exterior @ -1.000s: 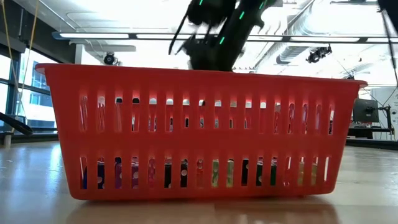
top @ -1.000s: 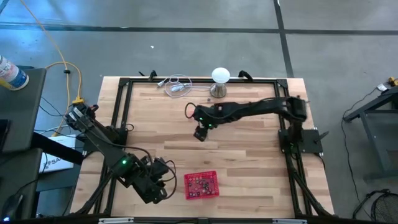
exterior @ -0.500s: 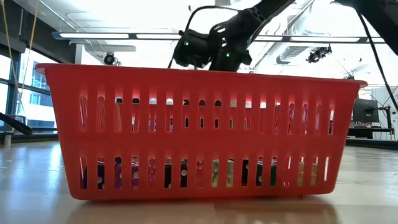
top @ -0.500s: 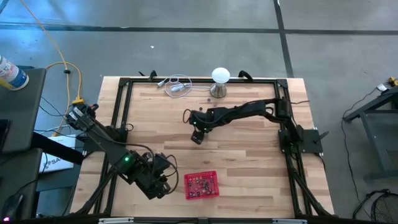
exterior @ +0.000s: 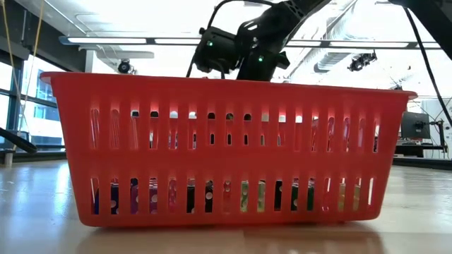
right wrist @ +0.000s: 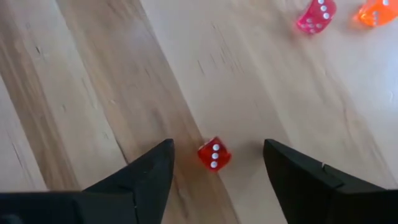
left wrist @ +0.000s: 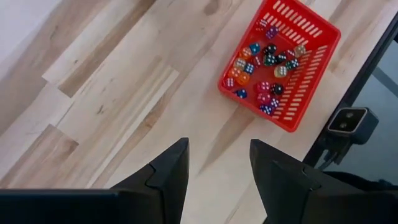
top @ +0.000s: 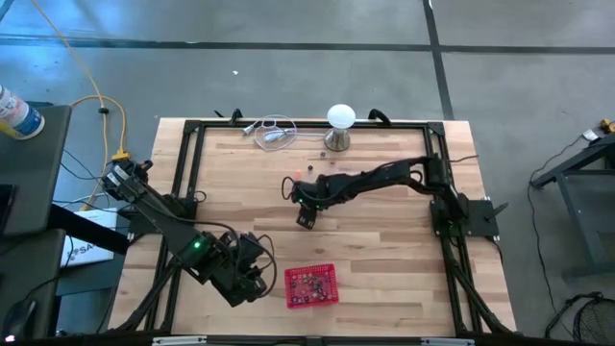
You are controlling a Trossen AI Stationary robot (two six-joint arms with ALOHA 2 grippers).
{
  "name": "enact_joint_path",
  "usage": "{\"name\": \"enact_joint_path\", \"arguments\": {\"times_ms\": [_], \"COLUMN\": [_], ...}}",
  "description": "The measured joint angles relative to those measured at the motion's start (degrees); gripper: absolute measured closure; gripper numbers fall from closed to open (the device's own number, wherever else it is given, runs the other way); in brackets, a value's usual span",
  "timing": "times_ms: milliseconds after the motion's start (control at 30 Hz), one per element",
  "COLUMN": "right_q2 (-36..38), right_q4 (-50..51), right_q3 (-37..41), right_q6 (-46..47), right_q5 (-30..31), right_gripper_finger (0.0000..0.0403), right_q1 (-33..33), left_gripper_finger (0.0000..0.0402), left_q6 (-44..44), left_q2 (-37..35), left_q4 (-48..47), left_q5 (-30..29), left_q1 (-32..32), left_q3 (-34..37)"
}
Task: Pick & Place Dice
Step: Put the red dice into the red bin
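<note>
On the wooden counter (top: 384, 231), a red die (right wrist: 214, 154) lies squarely between the right gripper (right wrist: 214, 168)'s open jaws; the left gripper (left wrist: 214, 165) waits open, empty, beside the basket (left wrist: 314, 71).

We see the right claw (top: 305, 220) has dropped lower and drawn nearer the red basket (top: 311, 285), its fingers astride a red die (right wrist: 214, 154); the left claw (top: 258, 279) has barely moved.
</note>
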State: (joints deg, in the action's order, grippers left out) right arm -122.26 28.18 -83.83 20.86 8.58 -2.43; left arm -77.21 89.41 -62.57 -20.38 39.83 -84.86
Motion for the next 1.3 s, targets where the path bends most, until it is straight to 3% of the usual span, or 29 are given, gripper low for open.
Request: {"name": "enact_joint_path", "arguments": {"times_ms": [633, 933, 1133, 1300], "right_q2": [0.0, 3.0, 12.5, 20.4], "right_q4": [1.1, 6.9, 9.7, 9.4], "right_q3": [0.0, 0.4, 0.1, 0.1], "right_q6": [-0.3, -2.1, -1.2, -0.8], "right_q5": [0.0, 2.0, 2.9, 5.5], "right_gripper_finger": [0.0378, 0.0382, 0.0382, 0.0382], "right_q1": [0.5, 1.0, 4.4, 11.7], "left_gripper_finger": [0.0238, 0.0238, 0.0238, 0.0238], "left_q6": [-0.9, -0.9, -0.8, 1.4], "left_q2": [0.0, 0.0, 0.0, 0.2], "left_q4": [0.7, 1.5, 1.7, 3.6], "left_q5": [-0.9, -0.9, -0.9, -0.9], "left_q1": [0.8, 1.5, 2.3, 2.7], "left_q3": [0.0, 0.0, 0.0, 0.0]}}
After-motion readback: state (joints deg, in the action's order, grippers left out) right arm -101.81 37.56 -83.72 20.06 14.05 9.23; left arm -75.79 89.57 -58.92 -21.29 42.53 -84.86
